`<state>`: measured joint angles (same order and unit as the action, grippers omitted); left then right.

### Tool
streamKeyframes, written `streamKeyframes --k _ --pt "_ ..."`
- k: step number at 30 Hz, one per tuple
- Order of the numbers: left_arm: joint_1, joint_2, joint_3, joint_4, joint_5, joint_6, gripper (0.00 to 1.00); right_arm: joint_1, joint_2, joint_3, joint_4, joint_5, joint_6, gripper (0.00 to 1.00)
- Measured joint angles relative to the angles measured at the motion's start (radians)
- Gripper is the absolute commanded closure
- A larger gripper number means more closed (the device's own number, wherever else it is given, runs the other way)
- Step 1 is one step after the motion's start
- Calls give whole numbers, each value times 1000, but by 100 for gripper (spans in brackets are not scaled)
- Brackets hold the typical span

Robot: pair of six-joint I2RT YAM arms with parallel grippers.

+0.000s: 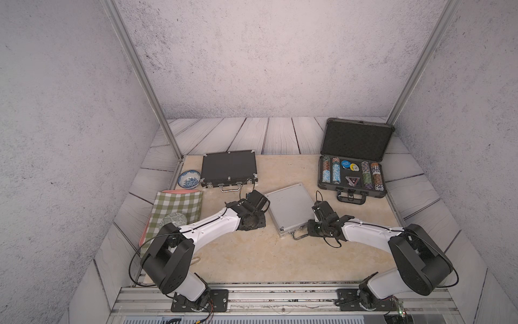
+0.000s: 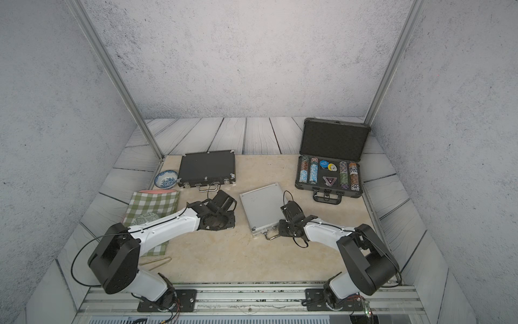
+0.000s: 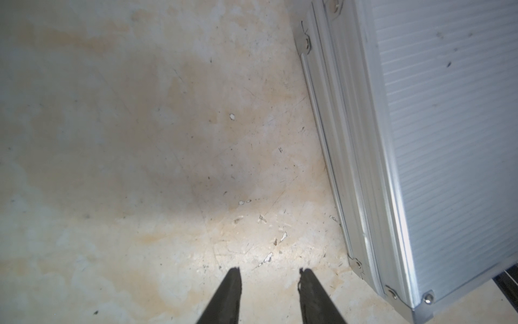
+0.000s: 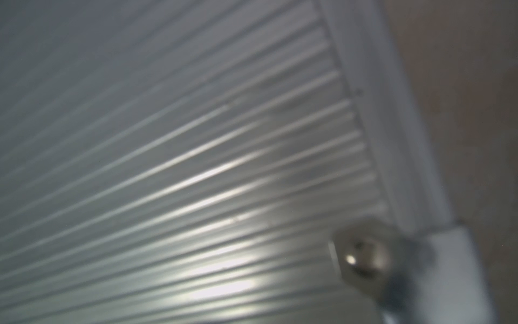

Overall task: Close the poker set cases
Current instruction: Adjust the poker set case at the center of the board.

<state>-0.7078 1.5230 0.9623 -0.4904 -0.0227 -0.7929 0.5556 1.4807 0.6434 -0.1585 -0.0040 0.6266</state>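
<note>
Three poker set cases show in both top views. The black flat case (image 1: pixel 228 168) lies shut at the back left. The silver case (image 1: pixel 291 207) lies shut in the middle, handle toward the front. The dark-grey case (image 1: pixel 351 190) at the back right stands open, its foam-lined lid (image 1: pixel 356 140) upright and chips in its tray. My left gripper (image 3: pixel 270 273) is open and empty above bare table, just left of the silver case (image 3: pixel 448 140). My right gripper (image 1: pixel 312 228) is down on the silver case's front right corner; the right wrist view shows only ribbed lid (image 4: pixel 196 140) close up, no fingers.
A blue-and-white bowl (image 1: pixel 189 179) sits left of the black case. A green checked cloth (image 1: pixel 179 207) covers a pink tray at the left, partly under my left arm. Metal frame posts (image 1: pixel 145 84) rise at the back corners. Walls close in on both sides.
</note>
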Motion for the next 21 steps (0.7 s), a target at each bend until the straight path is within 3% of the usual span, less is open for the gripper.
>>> streamKeyframes --k 5,9,11,21 --pt "1 0 0 -5 -2 3 61 6 0 -15 44 -5 37 81" --pt "5 -5 0 -8 -4 4 61 1 -3 -20 63 -21 90 61" --pt "8 -10 0 -9 -7 3 61 -2 -7 -21 70 -28 111 59" --pt "12 -12 0 -10 -8 3 61 -3 -61 -45 0 -26 113 62"
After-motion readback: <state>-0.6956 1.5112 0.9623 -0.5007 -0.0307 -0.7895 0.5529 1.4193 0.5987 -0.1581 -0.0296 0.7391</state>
